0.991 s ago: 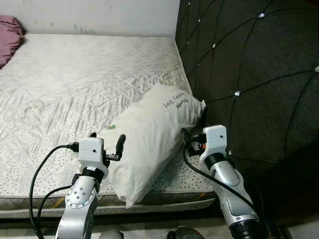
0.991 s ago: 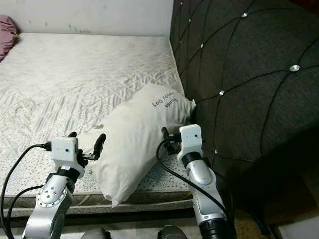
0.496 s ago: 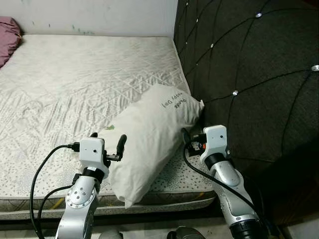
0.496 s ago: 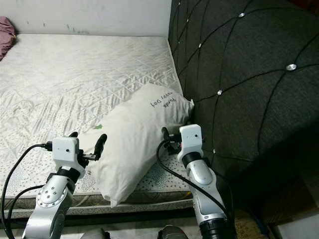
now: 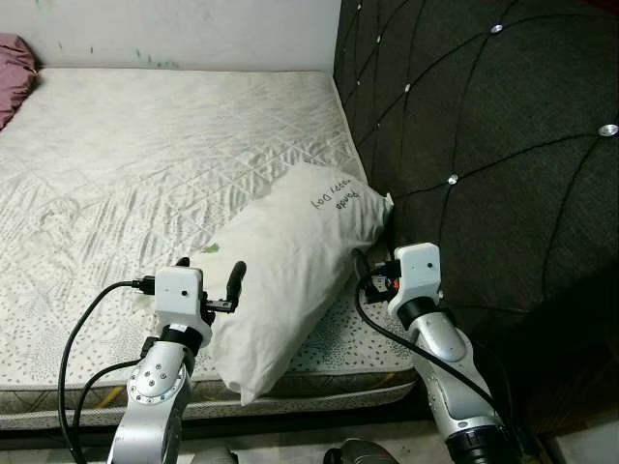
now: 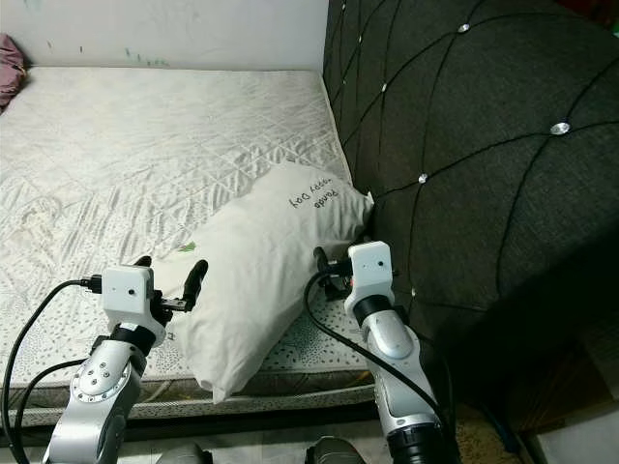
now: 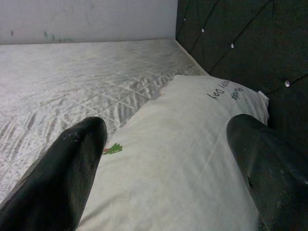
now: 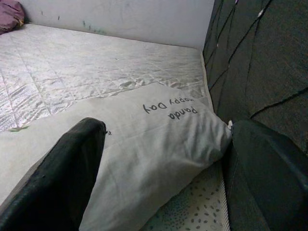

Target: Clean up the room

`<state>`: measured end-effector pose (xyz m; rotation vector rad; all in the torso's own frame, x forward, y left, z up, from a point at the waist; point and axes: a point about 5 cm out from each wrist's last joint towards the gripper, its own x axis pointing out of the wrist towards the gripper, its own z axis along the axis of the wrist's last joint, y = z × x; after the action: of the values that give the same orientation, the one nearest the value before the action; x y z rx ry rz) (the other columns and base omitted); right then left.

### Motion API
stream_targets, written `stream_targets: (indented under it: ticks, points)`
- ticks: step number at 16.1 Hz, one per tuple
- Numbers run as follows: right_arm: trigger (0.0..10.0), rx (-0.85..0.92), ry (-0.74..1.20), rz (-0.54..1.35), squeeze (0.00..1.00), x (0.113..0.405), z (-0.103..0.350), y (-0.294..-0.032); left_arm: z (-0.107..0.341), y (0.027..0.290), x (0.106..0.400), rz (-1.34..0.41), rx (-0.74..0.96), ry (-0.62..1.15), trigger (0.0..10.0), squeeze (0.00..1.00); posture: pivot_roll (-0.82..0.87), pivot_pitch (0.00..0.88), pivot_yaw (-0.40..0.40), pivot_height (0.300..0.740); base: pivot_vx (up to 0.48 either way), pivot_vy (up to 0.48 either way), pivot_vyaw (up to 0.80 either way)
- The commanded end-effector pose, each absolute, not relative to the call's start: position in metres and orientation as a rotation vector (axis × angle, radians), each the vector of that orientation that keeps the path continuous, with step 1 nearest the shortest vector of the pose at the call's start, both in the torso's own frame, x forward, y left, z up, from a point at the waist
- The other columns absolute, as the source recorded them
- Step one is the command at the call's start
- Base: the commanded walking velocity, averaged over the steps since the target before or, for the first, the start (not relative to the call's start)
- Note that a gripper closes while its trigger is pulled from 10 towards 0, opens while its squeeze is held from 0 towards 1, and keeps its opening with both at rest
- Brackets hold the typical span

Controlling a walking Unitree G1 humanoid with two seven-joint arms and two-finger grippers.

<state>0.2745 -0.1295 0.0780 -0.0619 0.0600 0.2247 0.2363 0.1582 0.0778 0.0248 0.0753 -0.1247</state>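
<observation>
I had both arms raised at the near edge of the mattress (image 5: pixel 116 174), flanking the white pillow (image 5: pixel 280 261). The left gripper (image 5: pixel 208 280) sat at its near left flank, fingers spread wide, and the right gripper (image 5: pixel 372 275) at its right side by the padded headboard (image 5: pixel 484 145), fingers equally apart; neither held anything. I judged this the approach to grasping the pillow: next, both had to close in and squeeze. No containers lay anywhere. Farther back, a purple cloth (image 5: pixel 14 63) sat in the corner.
</observation>
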Motion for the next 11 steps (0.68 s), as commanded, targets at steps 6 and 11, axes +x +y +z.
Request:
stream_targets:
  ticks: [6, 11]
  points:
    - [10.0, -0.053, 0.034, 0.245, 0.00, 0.2759, 0.0845, -0.1281, 0.0805, 0.1560, 0.2388, -0.134, 0.024, 0.065, 10.0, 0.00, -0.03, 0.020, -0.035, 0.740, 0.000, 0.000, 0.00]
    - [10.0, -0.051, 0.037, 0.249, 0.00, 0.2757, 0.0840, -0.1277, 0.0808, 0.1557, 0.2387, -0.135, 0.026, 0.064, 10.0, 0.00, -0.03, 0.020, -0.033, 0.696, 0.000, 0.000, 0.00]
